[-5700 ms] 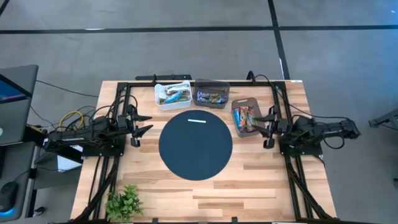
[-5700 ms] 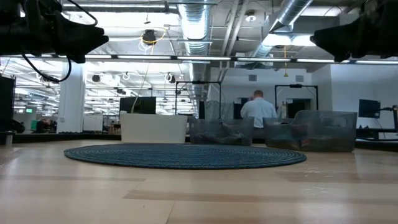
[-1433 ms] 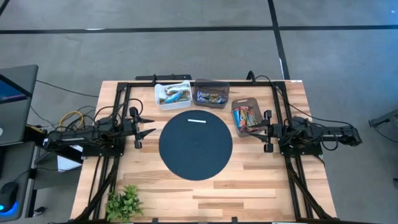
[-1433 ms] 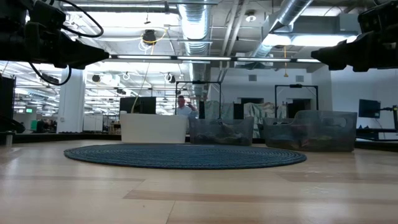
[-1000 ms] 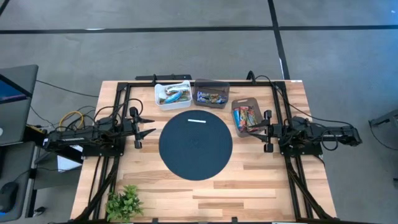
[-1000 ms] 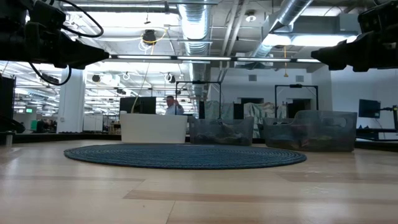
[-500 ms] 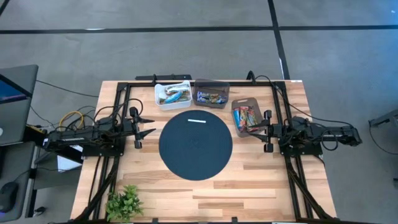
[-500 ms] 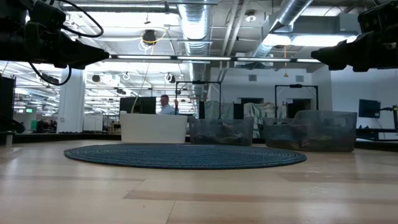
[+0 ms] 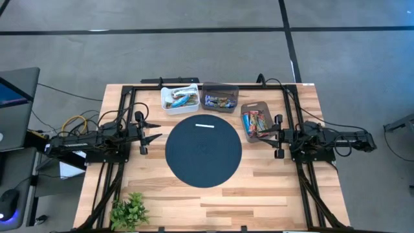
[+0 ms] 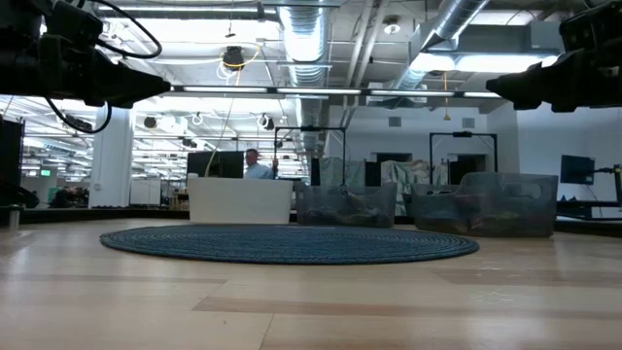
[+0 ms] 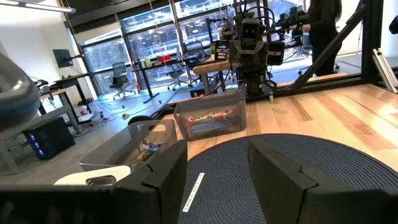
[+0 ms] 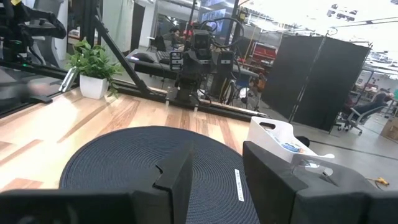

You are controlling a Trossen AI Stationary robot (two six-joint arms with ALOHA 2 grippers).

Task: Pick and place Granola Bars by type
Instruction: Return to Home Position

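Granola bars lie in three bins at the table's far side: bluish ones in a white bin, dark ones in a grey bin, orange-red ones in a second grey bin. In front of the bins lies a dark round mat with a thin white strip on its far part. My left gripper hovers level at the mat's left, open and empty. My right gripper hovers level at the mat's right, beside the second grey bin, open and empty.
A small potted plant stands at the table's near left corner. A black frame runs along the far edge and both sides. Bare wood lies in front of the mat. A person shows in the room beyond the table.
Both arms have come down a little and no thing on the table has moved. The person in the room behind has walked a little toward the left.
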